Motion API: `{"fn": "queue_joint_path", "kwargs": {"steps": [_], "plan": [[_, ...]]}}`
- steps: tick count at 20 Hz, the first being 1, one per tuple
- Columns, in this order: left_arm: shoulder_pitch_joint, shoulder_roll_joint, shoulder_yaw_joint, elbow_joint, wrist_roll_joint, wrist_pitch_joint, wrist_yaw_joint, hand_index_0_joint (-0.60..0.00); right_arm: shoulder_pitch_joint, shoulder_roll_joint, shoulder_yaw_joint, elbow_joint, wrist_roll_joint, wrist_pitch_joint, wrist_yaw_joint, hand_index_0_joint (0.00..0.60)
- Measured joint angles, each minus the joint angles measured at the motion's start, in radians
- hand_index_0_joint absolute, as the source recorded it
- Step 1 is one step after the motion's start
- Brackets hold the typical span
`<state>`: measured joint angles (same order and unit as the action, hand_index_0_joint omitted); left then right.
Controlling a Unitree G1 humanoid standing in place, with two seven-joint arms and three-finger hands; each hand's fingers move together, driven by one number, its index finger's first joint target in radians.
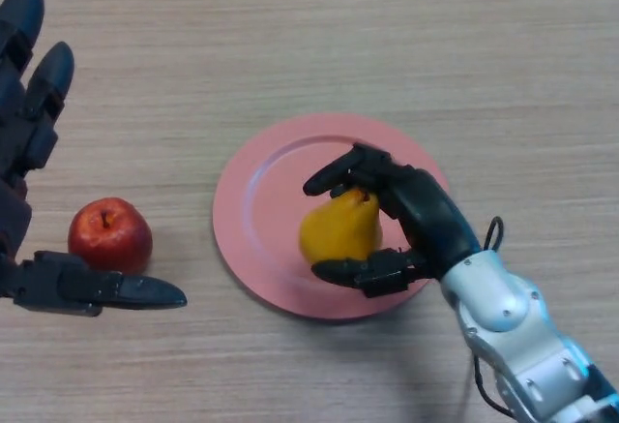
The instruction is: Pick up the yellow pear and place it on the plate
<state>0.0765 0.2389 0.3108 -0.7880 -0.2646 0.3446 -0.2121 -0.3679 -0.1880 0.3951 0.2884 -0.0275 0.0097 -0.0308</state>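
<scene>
The yellow pear (338,231) is over the middle of the pink plate (253,200); I cannot tell whether it rests on it. My right hand (421,212) comes in from the lower right, and its fingers and thumb are curled round the pear. My left hand (29,133) is at the left edge of the table with its fingers straight and holds nothing.
A red apple (109,234) lies on the wooden table (387,36) left of the plate, well below the raised left hand without being held.
</scene>
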Motion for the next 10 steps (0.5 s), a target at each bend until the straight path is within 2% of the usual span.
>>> {"fn": "queue_joint_path", "kwargs": {"steps": [3, 4, 6, 7, 8, 9, 10], "plan": [[0.025, -0.014, 0.0, -0.001, 0.001, -0.002, -0.004, 0.0, -0.045, -0.002, 0.04, 0.097, 0.04, -0.043, -0.068, 0.6], [0.032, -0.014, 0.001, -0.001, 0.001, -0.002, -0.007, 0.0, -0.045, -0.004, 0.057, 0.095, 0.108, -0.04, -0.064, 0.6], [0.034, -0.014, 0.015, -0.013, 0.001, -0.002, -0.011, 0.0, -0.049, -0.004, 0.083, 0.094, 0.128, 0.019, -0.063, 0.6], [0.034, -0.014, 0.022, -0.016, 0.001, -0.002, -0.014, 0.0, -0.05, -0.004, 0.091, 0.095, 0.117, 0.035, -0.061, 0.501], [0.034, -0.014, 0.025, -0.016, 0.001, -0.002, -0.017, 0.0, -0.051, -0.004, 0.092, 0.095, 0.115, 0.039, -0.055, 0.35], [0.034, -0.014, 0.025, -0.016, 0.001, -0.002, -0.018, 0.0, -0.054, -0.004, 0.092, 0.094, 0.115, 0.039, -0.055, 0.251], [0.034, -0.014, 0.026, -0.016, 0.002, -0.002, -0.025, 0.0, -0.056, -0.004, 0.091, 0.084, 0.114, 0.045, -0.055, 0.1]]}}
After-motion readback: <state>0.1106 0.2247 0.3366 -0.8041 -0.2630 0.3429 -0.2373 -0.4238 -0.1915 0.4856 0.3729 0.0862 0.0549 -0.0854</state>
